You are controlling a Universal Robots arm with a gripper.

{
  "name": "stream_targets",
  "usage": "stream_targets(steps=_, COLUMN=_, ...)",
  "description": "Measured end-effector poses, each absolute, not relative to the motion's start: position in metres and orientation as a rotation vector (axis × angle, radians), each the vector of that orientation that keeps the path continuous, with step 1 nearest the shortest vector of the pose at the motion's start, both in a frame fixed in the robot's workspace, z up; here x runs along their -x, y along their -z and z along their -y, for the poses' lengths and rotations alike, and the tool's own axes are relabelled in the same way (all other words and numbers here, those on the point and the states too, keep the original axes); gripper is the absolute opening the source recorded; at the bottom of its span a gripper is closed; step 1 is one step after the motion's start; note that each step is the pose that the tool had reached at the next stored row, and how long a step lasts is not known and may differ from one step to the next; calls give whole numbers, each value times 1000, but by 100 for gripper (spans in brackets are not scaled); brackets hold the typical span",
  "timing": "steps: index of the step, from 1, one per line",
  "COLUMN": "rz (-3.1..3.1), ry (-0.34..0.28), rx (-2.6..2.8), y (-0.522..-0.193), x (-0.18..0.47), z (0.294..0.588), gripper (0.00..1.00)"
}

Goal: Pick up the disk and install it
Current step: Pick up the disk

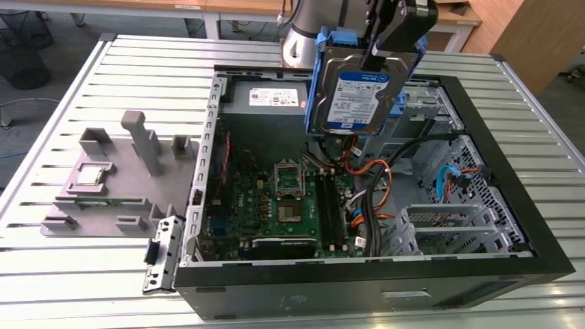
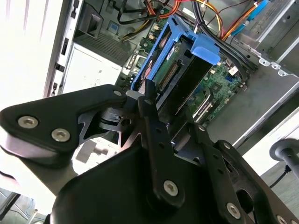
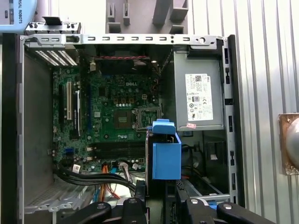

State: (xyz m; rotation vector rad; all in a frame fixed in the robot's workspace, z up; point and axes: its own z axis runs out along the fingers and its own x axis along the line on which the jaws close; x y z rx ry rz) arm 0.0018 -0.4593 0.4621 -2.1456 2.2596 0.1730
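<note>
The disk [image 1: 358,94] is a silver drive with a white-and-blue label in a blue carrier. It hangs upright on edge above the far part of the open computer case [image 1: 539,257], over the orange and black cables. My gripper [image 1: 373,63] comes down from above and is shut on its upper edge. In both wrist views the blue carrier of the disk [image 2: 180,60] [image 3: 166,156] sticks out from between the black fingers [image 2: 150,109], with the gripper [image 3: 160,187] shut on it above the case's inside.
The grey power supply box [image 1: 265,99] sits in the far corner of the case. The green motherboard [image 1: 274,205] covers the floor, and a metal drive cage [image 1: 448,229] stands at the exterior view's right. A grey fixture [image 1: 119,181] stands on the slatted table [image 1: 55,295].
</note>
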Motion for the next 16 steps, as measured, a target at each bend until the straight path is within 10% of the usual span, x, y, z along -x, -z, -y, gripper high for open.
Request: stream_targets(steps=16, rz=-2259, ry=-174, rx=2145, y=-461, x=-2, z=487, gripper=35)
